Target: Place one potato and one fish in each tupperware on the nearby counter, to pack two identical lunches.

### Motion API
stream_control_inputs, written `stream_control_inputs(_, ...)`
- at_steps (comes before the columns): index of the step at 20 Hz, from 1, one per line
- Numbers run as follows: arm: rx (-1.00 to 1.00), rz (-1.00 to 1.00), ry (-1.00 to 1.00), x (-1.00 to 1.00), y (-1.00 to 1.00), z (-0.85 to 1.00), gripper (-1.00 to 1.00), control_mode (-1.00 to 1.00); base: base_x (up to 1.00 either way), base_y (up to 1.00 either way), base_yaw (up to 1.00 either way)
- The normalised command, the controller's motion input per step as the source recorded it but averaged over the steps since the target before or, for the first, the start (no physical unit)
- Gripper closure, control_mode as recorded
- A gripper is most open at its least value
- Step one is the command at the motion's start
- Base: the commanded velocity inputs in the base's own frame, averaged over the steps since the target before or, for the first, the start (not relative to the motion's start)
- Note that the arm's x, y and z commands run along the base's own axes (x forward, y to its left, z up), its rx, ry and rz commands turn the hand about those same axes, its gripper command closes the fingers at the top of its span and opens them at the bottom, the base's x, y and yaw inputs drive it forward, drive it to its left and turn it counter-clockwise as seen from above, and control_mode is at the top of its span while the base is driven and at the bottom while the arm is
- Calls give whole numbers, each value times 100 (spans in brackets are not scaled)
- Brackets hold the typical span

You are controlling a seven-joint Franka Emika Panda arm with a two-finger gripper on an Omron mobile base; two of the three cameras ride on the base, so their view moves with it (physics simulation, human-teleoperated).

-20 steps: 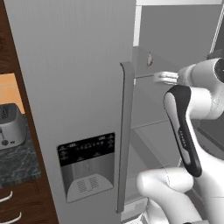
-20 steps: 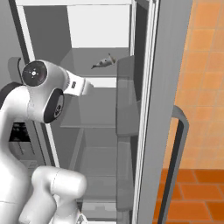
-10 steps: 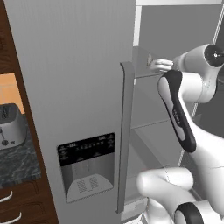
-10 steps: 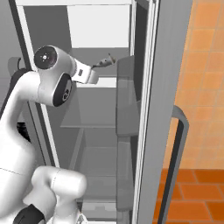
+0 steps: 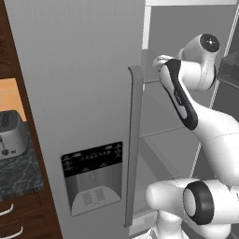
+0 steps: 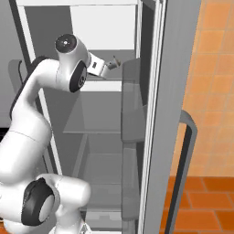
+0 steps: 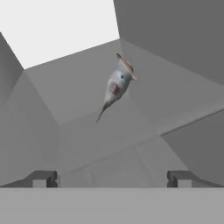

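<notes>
A small silvery fish (image 7: pixel 116 85) with a thin tail lies on the grey upper fridge shelf (image 7: pixel 87 131), a short way ahead of my gripper (image 7: pixel 111 179). Both fingertips (image 7: pixel 41 178) stand wide apart with nothing between them, so the gripper is open. From the right base view, the gripper (image 6: pixel 109 68) reaches over the upper shelf, just short of the fish (image 6: pixel 116 60). A strip of the black marbled counter (image 5: pixel 18 172) lies at the far left. The potatoes and the tupperware are out of view.
The closed grey fridge door (image 5: pixel 79 93) with its dispenser panel (image 5: pixel 91 175) stands left of the arm. The open door's shelf bins (image 6: pixel 132 105) hang close on the right. A steel toaster (image 5: pixel 10 135) sits on the counter.
The arm has swung up and further into the fridge, bringing the open gripper close to the fish on the upper shelf. The fish has not moved.
</notes>
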Motion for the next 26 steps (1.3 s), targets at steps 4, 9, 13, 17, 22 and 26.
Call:
stream_control_inputs(4,0,-1,9,72,0,0,-100,-100,0,0,0)
stream_control_inputs(9,0,0,1,59,-12,-7,-100,-100,0,0,0)
stream_control_inputs(13,0,0,10,52,-13,-32,-100,-100,0,0,0)
stream_control_inputs(17,0,0,6,67,-1,-15,-100,-100,0,0,0)
stream_control_inputs(22,0,-1,5,73,-1,-3,-100,-100,0,0,0)
stream_control_inputs(26,0,-1,7,55,-10,-16,-100,-100,0,0,0)
